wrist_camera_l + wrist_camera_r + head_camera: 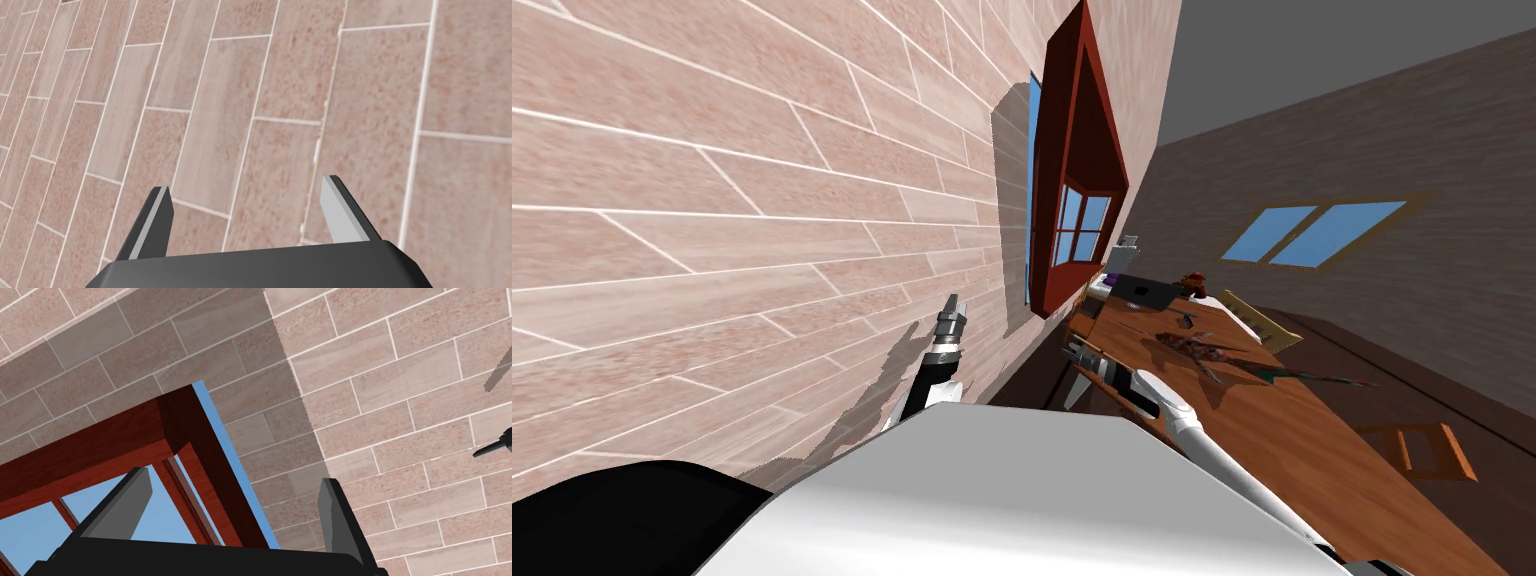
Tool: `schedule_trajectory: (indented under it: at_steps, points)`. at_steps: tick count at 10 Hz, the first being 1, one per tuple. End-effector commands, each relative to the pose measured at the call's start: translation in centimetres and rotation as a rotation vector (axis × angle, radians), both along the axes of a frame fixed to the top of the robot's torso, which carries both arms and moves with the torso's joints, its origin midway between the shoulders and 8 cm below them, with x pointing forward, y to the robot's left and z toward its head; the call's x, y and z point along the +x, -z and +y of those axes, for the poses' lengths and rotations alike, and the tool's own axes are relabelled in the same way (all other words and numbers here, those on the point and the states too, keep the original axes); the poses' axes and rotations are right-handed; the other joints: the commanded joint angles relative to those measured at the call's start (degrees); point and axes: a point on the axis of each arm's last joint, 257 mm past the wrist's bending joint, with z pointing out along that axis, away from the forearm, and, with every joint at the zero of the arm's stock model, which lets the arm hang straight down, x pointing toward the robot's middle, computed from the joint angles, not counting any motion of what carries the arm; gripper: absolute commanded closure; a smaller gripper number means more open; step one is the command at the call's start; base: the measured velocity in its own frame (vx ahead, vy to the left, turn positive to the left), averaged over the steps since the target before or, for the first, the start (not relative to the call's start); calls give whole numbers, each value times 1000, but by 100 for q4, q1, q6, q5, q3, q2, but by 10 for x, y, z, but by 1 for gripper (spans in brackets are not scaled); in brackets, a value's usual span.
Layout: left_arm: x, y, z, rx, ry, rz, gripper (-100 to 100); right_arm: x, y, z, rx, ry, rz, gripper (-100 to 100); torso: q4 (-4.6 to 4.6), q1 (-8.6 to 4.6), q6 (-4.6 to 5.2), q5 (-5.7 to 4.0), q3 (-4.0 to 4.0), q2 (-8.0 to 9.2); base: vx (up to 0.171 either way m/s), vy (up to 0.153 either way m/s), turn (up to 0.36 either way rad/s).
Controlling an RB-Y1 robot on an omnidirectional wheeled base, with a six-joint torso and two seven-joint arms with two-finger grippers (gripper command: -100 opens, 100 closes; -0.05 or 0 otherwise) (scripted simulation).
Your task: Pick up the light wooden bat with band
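A long wooden table (1312,440) on my right side runs along the brick wall. Beyond its far side stands a pale yellowish chair-like frame; I cannot make out the light bat. Two dark reddish elongated things (1202,350) lie nearer the middle. My right gripper (1070,352) hangs by the table's near corner, well short of them, and its fingers stand open and empty (235,477), pointing at the red window frame. My left gripper (953,303) is raised toward the wall, open with nothing in it (246,183).
A red-framed window (1072,170) juts from the brick wall (762,220) above the table's far end. A dark laptop-like slab (1144,291) and a small red object (1195,283) sit at that end. An orange stool-like frame (1417,450) stands on the floor beyond the table.
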Motion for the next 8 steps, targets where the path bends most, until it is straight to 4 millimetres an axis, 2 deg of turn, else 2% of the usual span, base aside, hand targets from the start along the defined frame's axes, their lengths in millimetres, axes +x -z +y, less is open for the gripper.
schedule_trajectory:
  at_steps: [1, 3, 4, 6, 7, 8]
  points:
    - [0, 0, 0, 0, 0, 0, 0, -6, 22, -16, -52, 2, 37, -100, 0, 0, 0, 0, 0, 0, 0, -25, 170]
    - [0, 0, 0, 0, 0, 0, 0, -12, 50, -40, -145, -6, 85, -100, 0, -5, 2, -1, -1, -2, 4, -26, 202]
    - [0, 0, 0, 0, 0, 0, 0, -13, 52, -42, -146, -1, 92, -100, -1, -5, 7, -1, -1, -1, 2, -13, 0]
    - [0, 0, 0, 0, 0, 0, 0, -20, 77, -70, -237, -7, 141, -100, -1, 2, 1, 0, -2, -4, 7, -13, 194]
    - [0, 0, 0, 0, 0, 0, 0, -24, 91, -94, -304, -12, 175, -100, -2, 0, 6, -1, -3, -4, 12, -17, 325]
    - [0, 0, 0, 0, 0, 0, 0, -28, 98, -100, -325, -10, 190, -100, -1, -1, 1, 0, -4, -7, 16, -22, 133]
